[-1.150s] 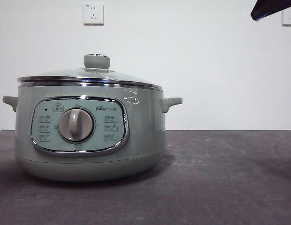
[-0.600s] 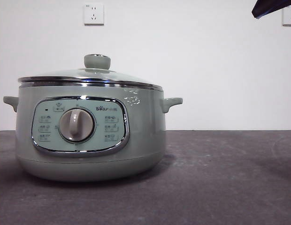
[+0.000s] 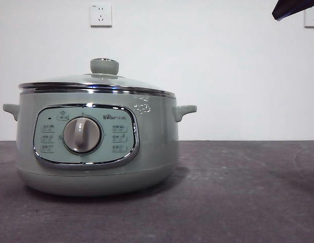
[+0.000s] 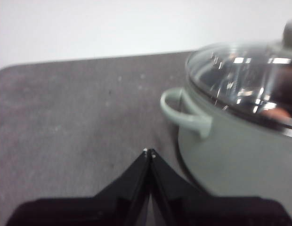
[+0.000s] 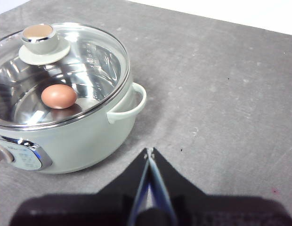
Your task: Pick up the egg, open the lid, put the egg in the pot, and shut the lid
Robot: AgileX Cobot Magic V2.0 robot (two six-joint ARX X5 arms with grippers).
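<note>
The sage-green pot (image 3: 96,147) stands on the dark table left of centre, with its glass lid (image 3: 96,81) seated on it, knob up. In the right wrist view the egg (image 5: 59,96) lies inside the pot (image 5: 80,136) under the closed lid (image 5: 80,56). My right gripper (image 5: 149,151) is shut and empty, raised beside the pot's handle. My left gripper (image 4: 149,152) is shut and empty near the pot's other handle (image 4: 186,113). In the front view the egg is hidden and only a black tip (image 3: 293,7) of one arm shows in the top right corner.
A white wall with two sockets (image 3: 101,14) stands behind the table. The dark grey tabletop (image 3: 238,192) stretches to the right of the pot.
</note>
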